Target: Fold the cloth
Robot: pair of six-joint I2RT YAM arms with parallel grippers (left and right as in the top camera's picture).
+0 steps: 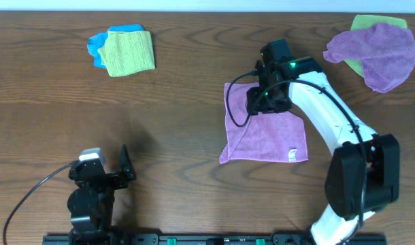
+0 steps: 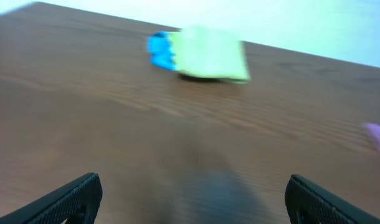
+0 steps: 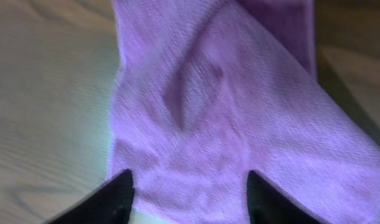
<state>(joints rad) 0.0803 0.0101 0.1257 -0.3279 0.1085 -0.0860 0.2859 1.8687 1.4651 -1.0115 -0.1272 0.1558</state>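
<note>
The pinkish-purple cloth [image 1: 269, 136] lies spread flat right of the table's middle, with its small white tag [image 1: 294, 154] at the near right edge. My right gripper [image 1: 262, 102] is open and hovers low over the cloth's far left part. In the right wrist view the two fingertips [image 3: 187, 186] straddle a wrinkled stretch of the cloth [image 3: 209, 93] near its edge without pinching it. My left gripper [image 1: 126, 167] is open and empty at the near left, away from the cloth; its fingers [image 2: 193, 186] frame bare wood.
A lime-green cloth [image 1: 129, 51] lies on a blue cloth [image 1: 97, 46] at the far left, also seen in the left wrist view [image 2: 212, 53]. A violet purple cloth [image 1: 377, 51] lies over a green cloth [image 1: 374, 22] at the far right corner.
</note>
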